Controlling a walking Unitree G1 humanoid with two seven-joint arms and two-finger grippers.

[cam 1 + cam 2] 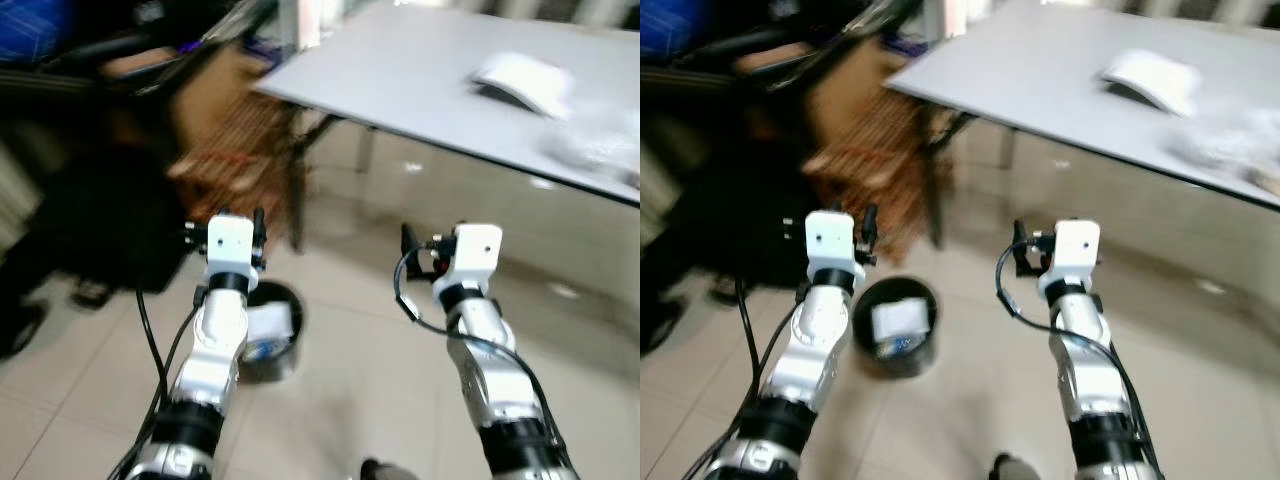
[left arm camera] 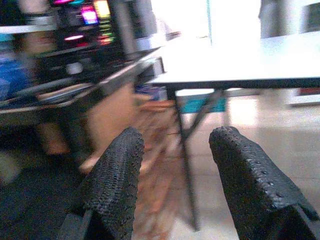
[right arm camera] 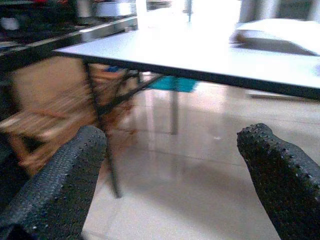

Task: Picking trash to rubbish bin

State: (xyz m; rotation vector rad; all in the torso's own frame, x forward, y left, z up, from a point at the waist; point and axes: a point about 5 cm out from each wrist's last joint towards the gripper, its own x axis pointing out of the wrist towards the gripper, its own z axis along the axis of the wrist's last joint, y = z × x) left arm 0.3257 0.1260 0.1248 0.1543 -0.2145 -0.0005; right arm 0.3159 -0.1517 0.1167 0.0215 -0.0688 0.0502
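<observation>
Black round rubbish bin [image 1: 896,327] on the tiled floor [image 1: 970,400], just below and between the two forearms, nearer the left arm; white paper and a bluish scrap inside it, blurred; bin partly hidden behind the left forearm in the left eye view. Left gripper [image 2: 175,165] raised ahead of the body above the bin's left side, fingers [image 2: 112,185] spread apart, nothing between them. Right gripper [image 3: 175,175] raised at about the same height, well to the right of the bin, fingers [image 3: 280,175] spread wide, nothing held. Grey desk [image 1: 420,80] ahead and to the right, on thin black legs; near corner of the desk well beyond the bin; white rounded object [image 1: 522,82] lying towards the far right edge of the desk; crumpled clear plastic [image 1: 598,145] near the right front edge, too blurred to name further. Wicker-like brown basket [image 1: 235,150] on the floor under the desk's left corner; dark furniture [image 1: 90,190] to the left of it, blurred. Dark small thing [image 1: 385,470] on the floor at the bottom edge between the arms, cannot tell what.
</observation>
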